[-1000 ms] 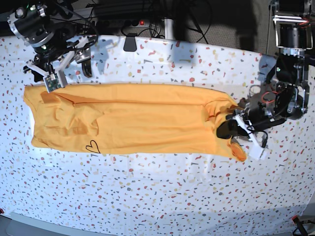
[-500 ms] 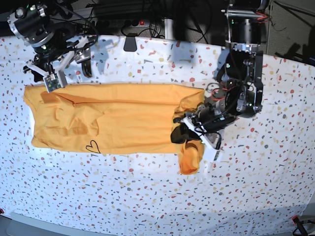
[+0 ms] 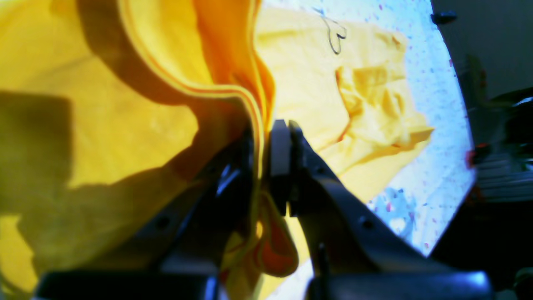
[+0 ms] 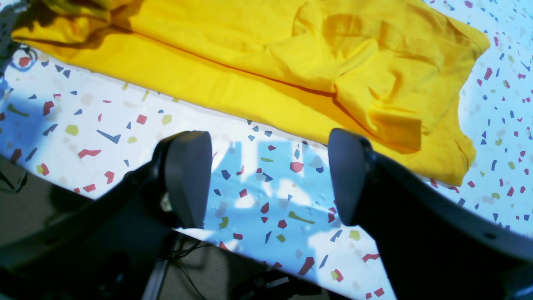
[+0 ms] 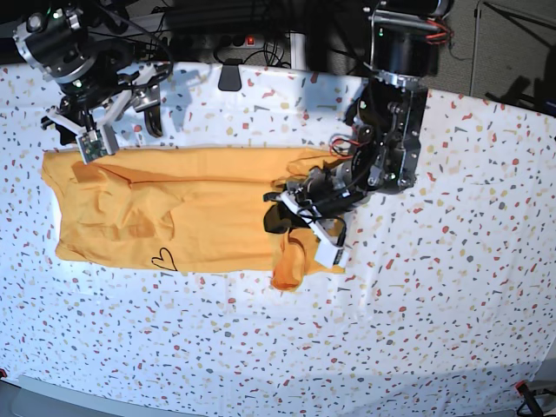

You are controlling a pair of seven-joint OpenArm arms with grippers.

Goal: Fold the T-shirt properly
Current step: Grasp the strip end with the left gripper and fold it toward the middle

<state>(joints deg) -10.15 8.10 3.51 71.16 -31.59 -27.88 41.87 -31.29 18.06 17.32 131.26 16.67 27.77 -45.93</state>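
Note:
The yellow-orange T-shirt (image 5: 191, 208) lies stretched lengthwise across the table, a small black heart outline (image 5: 162, 258) near its front edge. My left gripper (image 5: 282, 219) is shut on the shirt's right end, which it holds doubled back over the body, with a flap hanging down at the front. In the left wrist view the fingertips (image 3: 280, 141) pinch a hemmed edge of the T-shirt (image 3: 125, 125). My right gripper (image 5: 109, 122) hovers open behind the shirt's left end. In the right wrist view it (image 4: 266, 179) holds nothing above bare table, and the T-shirt (image 4: 266, 54) lies just beyond.
The table wears a white cover with coloured flecks (image 5: 417, 330). A black block (image 5: 230, 76) sits at the back edge, with cables and a power strip (image 5: 248, 39) behind it. The table's edge (image 4: 137, 216) runs close under my right gripper.
My left gripper has carried the shirt's right end leftward, from the far right to about the middle, doubling the fabric over. The right arm has stayed put.

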